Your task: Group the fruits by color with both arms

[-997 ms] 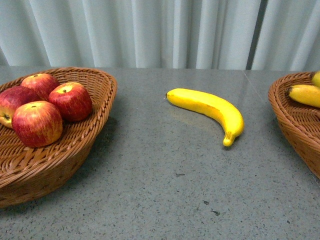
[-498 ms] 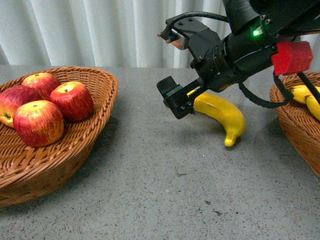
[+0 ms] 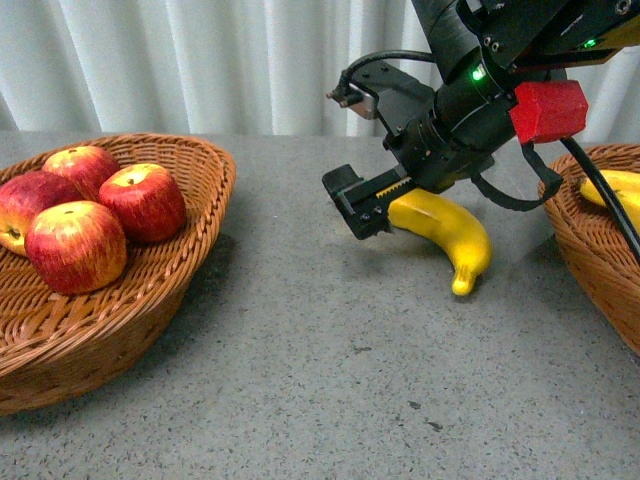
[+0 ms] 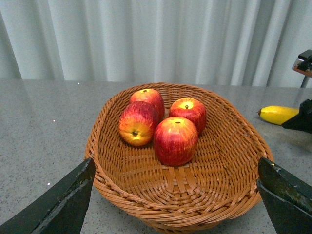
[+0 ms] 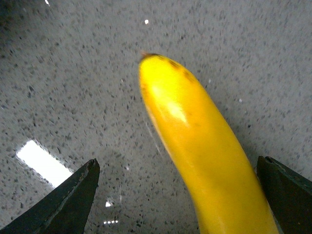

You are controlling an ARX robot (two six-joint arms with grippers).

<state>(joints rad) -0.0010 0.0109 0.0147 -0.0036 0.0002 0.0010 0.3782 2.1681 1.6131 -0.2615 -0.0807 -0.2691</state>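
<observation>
Grey counter (image 3: 300,380) is carrying a loose banana (image 3: 445,228); the right pincer (image 5: 175,200) is straddling it, jaws spread apart. It is seemingly starting the pickup, needing to lower and close next.

The bench (image 3: 300,390) is surfaced in grey speckled stone. A left basket (image 3: 110,335) is set on it at one side and a right basket (image 3: 585,250) at the other. A banana (image 3: 452,232) is laid between them, apart from both.
</observation>
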